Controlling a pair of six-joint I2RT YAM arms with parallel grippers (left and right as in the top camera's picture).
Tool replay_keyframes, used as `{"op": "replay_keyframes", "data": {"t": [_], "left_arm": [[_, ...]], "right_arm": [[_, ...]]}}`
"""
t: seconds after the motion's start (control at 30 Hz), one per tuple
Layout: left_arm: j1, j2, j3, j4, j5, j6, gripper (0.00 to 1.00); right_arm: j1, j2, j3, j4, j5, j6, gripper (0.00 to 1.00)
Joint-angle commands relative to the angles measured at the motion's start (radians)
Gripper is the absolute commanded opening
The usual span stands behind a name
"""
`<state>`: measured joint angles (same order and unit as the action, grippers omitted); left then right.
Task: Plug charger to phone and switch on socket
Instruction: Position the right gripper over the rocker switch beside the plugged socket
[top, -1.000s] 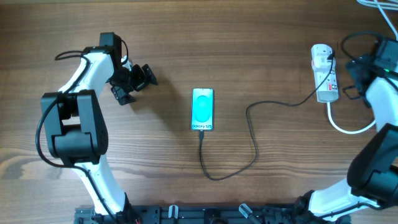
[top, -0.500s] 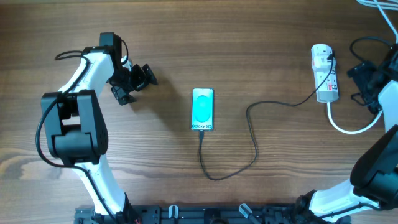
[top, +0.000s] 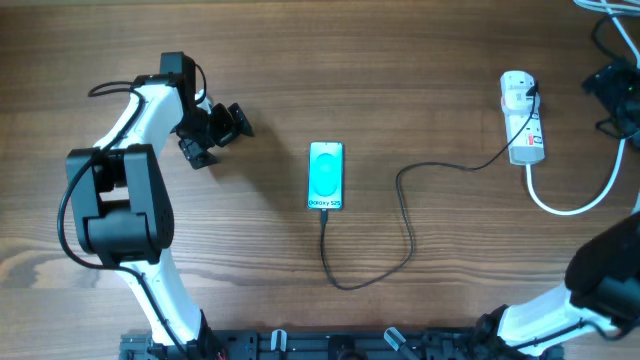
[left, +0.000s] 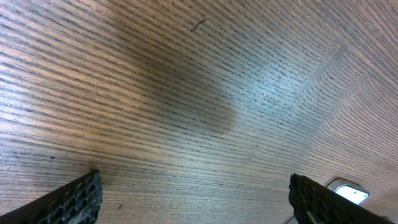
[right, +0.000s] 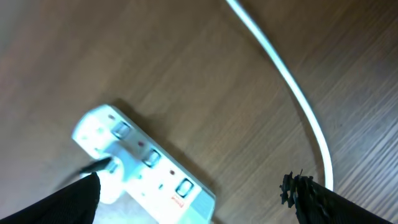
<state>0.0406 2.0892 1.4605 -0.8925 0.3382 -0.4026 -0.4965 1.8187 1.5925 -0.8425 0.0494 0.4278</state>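
Observation:
The phone (top: 326, 176) lies face up mid-table, its teal screen lit. The charger (top: 408, 232), a thin black cable, meets the phone's near end, loops round and runs to the white plug in the socket (top: 522, 118), a white strip at the right. My left gripper (top: 215, 130) is open, well left of the phone; in its wrist view it (left: 196, 208) has only bare wood between the fingers, with a corner of the phone (left: 349, 193) showing. My right gripper (top: 608, 85) is open at the right edge, beside the socket (right: 146, 168) and apart from it.
A thick white cable (top: 570, 205) curves from the socket's near end toward the right edge and shows again as the white cable (right: 292, 87) in the right wrist view. Both arm bases stand along the table's front edge.
My right arm has drawn back to the right and toward the far edge, away from the socket. The left arm, phone and cable have not moved.

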Motion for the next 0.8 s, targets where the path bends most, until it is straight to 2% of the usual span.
{"op": "replay_keyframes", "data": {"t": [0.0,0.33,0.77], "left_arm": [[0.003,0.022,-0.023,0.002,-0.021,0.005,1.00],[0.003,0.022,-0.023,0.002,-0.021,0.005,1.00],[0.003,0.022,-0.022,0.002,-0.021,0.005,1.00]], "right_arm": [[0.000,0.127,0.000,-0.017,0.003,-0.021,1.00],[0.000,0.348,0.000,-0.006,-0.036,-0.018,1.00],[0.000,0.368,-0.016,0.113,-0.098,-0.024,0.99]]}}
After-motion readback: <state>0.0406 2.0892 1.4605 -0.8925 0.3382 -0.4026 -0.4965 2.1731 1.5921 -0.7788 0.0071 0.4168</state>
